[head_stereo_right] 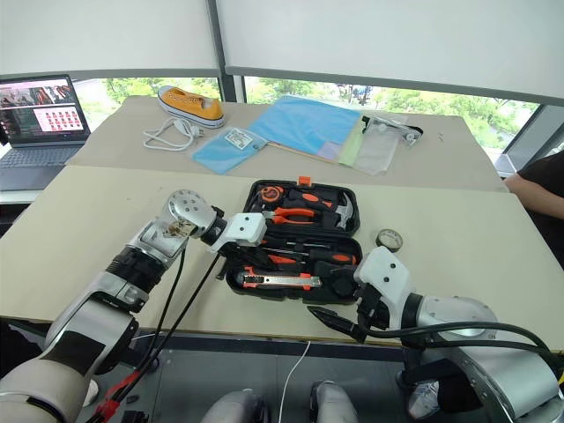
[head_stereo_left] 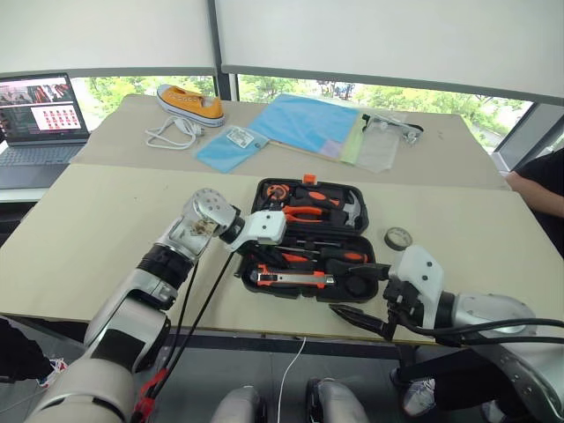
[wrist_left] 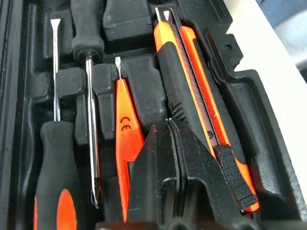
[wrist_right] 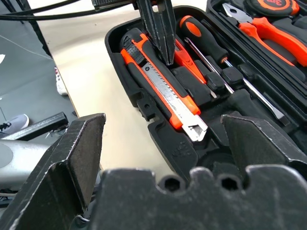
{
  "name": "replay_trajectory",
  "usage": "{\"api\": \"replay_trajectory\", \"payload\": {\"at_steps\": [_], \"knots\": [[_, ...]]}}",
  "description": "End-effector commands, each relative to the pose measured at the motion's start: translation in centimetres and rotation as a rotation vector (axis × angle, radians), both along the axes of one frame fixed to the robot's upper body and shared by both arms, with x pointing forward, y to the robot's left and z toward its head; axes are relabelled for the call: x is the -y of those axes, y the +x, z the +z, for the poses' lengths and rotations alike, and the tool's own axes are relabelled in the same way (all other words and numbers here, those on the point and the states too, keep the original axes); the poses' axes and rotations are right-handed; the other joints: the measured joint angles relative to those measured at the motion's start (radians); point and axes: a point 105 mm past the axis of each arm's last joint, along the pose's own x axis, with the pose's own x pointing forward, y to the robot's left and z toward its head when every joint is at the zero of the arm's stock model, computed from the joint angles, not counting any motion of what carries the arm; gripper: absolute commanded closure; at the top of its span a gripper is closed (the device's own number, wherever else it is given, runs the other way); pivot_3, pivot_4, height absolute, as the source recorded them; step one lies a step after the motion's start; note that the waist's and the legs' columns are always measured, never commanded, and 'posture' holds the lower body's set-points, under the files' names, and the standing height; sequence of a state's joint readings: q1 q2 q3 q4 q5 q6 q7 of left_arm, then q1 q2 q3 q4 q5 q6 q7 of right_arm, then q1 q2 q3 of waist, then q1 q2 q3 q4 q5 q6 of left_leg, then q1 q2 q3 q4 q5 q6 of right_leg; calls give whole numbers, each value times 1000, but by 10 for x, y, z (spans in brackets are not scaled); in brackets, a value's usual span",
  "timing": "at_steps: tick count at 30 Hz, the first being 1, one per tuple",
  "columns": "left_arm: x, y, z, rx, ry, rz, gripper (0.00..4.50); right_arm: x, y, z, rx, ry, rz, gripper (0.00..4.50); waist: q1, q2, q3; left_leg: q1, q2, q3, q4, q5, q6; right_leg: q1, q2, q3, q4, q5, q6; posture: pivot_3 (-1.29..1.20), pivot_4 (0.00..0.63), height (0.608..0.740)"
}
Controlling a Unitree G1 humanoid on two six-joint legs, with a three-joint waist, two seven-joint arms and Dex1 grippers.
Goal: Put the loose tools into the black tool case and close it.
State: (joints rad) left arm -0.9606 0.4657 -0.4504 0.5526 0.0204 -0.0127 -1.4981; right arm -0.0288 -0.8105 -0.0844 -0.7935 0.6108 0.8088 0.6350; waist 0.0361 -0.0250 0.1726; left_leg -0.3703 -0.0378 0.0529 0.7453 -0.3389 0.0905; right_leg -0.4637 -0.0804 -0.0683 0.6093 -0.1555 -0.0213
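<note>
The black tool case (head_stereo_left: pixel 249 264) lies open on the table. In its near half lie a black-and-orange utility knife (wrist_left: pixel 192 96), a slim red-handled screwdriver (wrist_left: pixel 125 129) and two black-and-orange screwdrivers (wrist_left: pixel 55 191) (wrist_right: pixel 199 31). My left gripper (wrist_left: pixel 169 123) points down into that half, shut, with its tips between the knife and the red screwdriver and nothing visibly held. A small roll of black tape (head_stereo_left: pixel 398 238) lies on the table just right of the case. My right gripper (head_stereo_left: pixel 357 295) hovers open at the case's near right corner.
Orange-handled pliers (head_stereo_left: pixel 304 211) and a hammer (head_stereo_left: pixel 348 211) fill the case's far half. Behind lie blue folders (head_stereo_left: pixel 304 123), a yellow shoe (head_stereo_left: pixel 189 103), a white cable (head_stereo_left: pixel 172 132) and a laptop (head_stereo_left: pixel 40 115). A person's arm (head_stereo_left: pixel 538 189) shows at the right edge.
</note>
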Motion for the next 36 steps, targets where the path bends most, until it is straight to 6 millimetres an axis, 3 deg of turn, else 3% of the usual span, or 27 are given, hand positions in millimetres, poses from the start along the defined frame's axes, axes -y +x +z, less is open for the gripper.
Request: {"api": "replay_trajectory", "payload": {"at_steps": [1,6,10,17,21,32,35,36], "knots": [[5,1,3,-6,-39,8,4426,-2,-3,7,37,2,8,0,1,0,0,0,0,0,0,0,0,0,0,0,0,0,0,0,150,718],[12,-2,34,-52,-161,-10,4426,-1,-4,6,32,1,5,0,1,0,0,-1,0,0,1,0,1,0,0,0,0,0,0,0,150,718],[9,-7,41,-81,-181,-27,4426,0,-4,5,28,1,4,0,0,0,0,-1,0,0,1,0,1,0,0,0,0,0,0,0,150,718],[0,-12,3,-32,-32,-57,4426,-2,-3,4,23,2,9,0,1,0,0,0,0,0,1,0,1,0,1,0,0,0,0,0,150,718],[1,-1,-17,105,26,-46,4426,-2,-3,3,20,0,7,0,8,1,-2,1,0,0,1,0,1,2,-1,-1,-1,0,0,0,150,718],[-1,-6,-15,74,-16,-71,4426,0,-4,0,8,2,0,0,6,2,-2,2,-2,0,2,-2,4,5,-5,-1,-1,2,4,0,150,718],[2,-7,4,14,-111,-40,4426,3,-2,0,9,-5,-8,0,3,2,-2,2,-2,0,2,-2,4,5,-5,-1,-1,2,4,0,150,718],[1,-6,19,-20,-176,-10,4190,8,-1,1,8,-9,-26,0,2,2,-2,2,-2,0,2,-2,4,4,-5,-1,-1,2,4,0,150,718]]}}
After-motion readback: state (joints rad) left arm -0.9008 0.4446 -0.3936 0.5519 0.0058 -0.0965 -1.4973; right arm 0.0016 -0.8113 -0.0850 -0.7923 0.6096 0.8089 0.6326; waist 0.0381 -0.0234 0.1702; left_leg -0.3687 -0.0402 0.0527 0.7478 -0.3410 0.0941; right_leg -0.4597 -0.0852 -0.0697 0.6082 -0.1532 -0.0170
